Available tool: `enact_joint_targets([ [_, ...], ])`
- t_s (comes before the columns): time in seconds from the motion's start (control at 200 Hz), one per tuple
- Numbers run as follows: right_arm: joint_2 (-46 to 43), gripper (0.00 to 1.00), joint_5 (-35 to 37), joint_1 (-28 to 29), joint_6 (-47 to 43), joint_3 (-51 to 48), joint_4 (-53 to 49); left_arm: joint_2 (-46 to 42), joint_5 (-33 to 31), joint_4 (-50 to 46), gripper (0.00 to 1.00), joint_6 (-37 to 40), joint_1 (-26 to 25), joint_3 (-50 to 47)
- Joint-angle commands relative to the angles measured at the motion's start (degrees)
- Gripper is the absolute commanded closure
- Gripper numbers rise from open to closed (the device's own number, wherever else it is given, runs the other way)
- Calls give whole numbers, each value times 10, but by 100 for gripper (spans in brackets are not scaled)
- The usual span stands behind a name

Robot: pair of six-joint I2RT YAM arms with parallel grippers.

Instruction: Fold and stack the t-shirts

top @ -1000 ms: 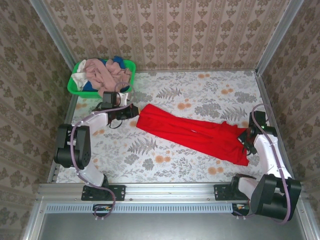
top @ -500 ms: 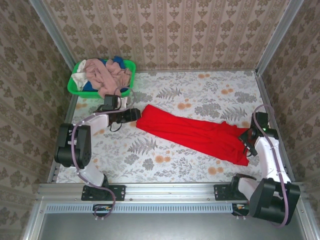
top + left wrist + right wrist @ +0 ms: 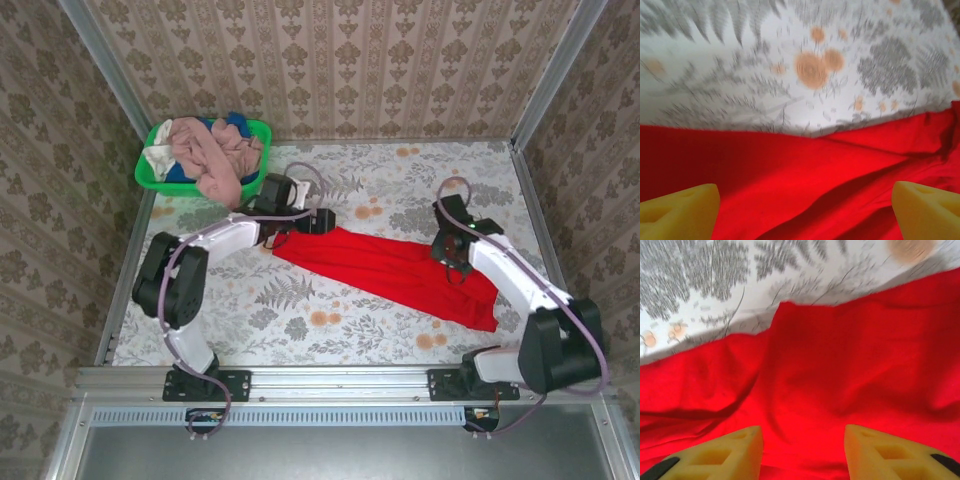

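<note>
Behind and to the left of the left fingers (image 3: 680, 210), a green basket (image 3: 150, 172) at the bench's far corner holds the other t-shirts (image 3: 215, 150), a pink, blue and white heap waiting their turn. The left fingers are spread wide and pinch nothing. They are poised over the left end of the red t-shirt (image 3: 390, 270), with its far edge running just ahead of the fingertips and bare flowered bench (image 3: 805, 45) beyond that.

The red t-shirt lies on the bench as a long, rumpled band stretching from under the left fingers to beyond the right ones. It slants toward the near right, and most of its length lies between the two pairs.

The right fingers (image 3: 725, 450) are also parted and hold nothing. They hover over creased red cloth near the band's right end, again with the far edge a little ahead of the tips.

The work appears to be at its first garment, with both arms lined up for a two-point pickup along the far edge and no fold squared off yet. The next move likely calls for both pairs to drop onto that edge and close on it together, so the cloth lifts evenly and does not bunch further.
</note>
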Motion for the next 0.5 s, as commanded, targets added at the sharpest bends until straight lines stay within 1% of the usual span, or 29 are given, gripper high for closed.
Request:
enact_joint_targets([
  [0.0, 55, 55, -11, 16, 57, 14, 13, 26, 24, 26, 10, -39, 0, -15],
  [0.065, 77, 58, -18, 16, 60, 14, 21, 28, 21, 27, 10, -38, 1, -24],
  [0.1, 83, 63, -23, 17, 59, 12, 23, 29, 18, 26, 10, -37, 2, -28],
  [0.155, 90, 72, -27, 16, 55, 11, 27, 31, 19, 27, 10, -37, 5, -35],
  [0.28, 82, 100, -28, 16, 34, 13, 9, 38, 28, 39, 10, -44, 14, -51],
  [0.41, 26, 100, -23, 17, 9, -1, -14, 38, 29, 45, 10, -48, 22, -66],
  [0.495, -16, 100, -37, 18, -3, -15, -24, 40, 31, 51, 10, -51, 26, -70],
])
